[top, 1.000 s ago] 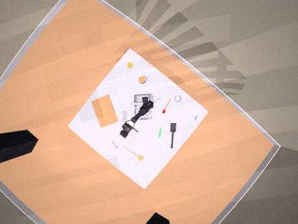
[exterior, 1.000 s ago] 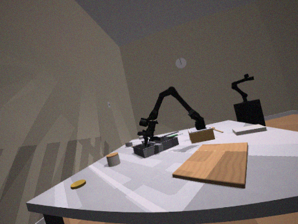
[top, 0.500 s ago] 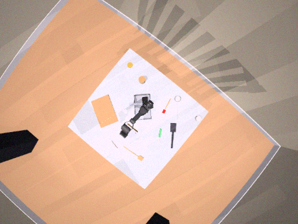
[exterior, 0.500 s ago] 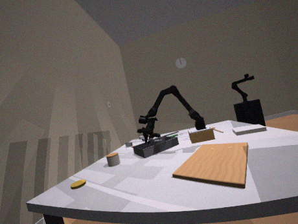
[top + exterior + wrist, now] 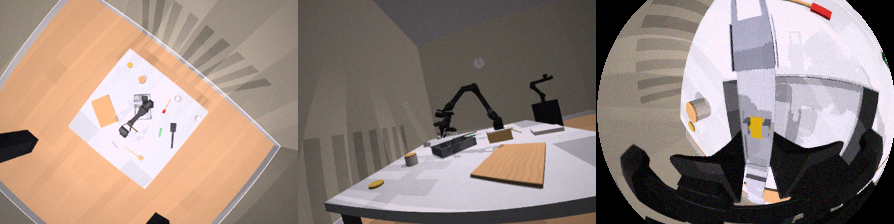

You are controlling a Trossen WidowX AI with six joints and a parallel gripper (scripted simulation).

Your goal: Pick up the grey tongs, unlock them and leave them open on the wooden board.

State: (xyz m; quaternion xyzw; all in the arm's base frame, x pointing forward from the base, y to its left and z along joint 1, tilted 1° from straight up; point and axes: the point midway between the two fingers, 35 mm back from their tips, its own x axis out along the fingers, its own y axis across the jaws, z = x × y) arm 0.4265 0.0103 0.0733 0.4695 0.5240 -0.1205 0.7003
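While the tool (image 5: 148,104) (image 5: 442,135) (image 5: 754,129) is gripping the grey tongs (image 5: 755,90) between its two fingers, the tongs are extending over the roasting tin (image 5: 151,113) (image 5: 455,149) (image 5: 870,107). The wooden board (image 5: 104,111) (image 5: 512,163) is lying flat on the table (image 5: 107,136) (image 5: 434,197), apart from the tin.

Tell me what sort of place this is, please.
Probably a mock kitchen for testing robots: a robot arm stands at a table bearing a roasting tin and a wooden board.
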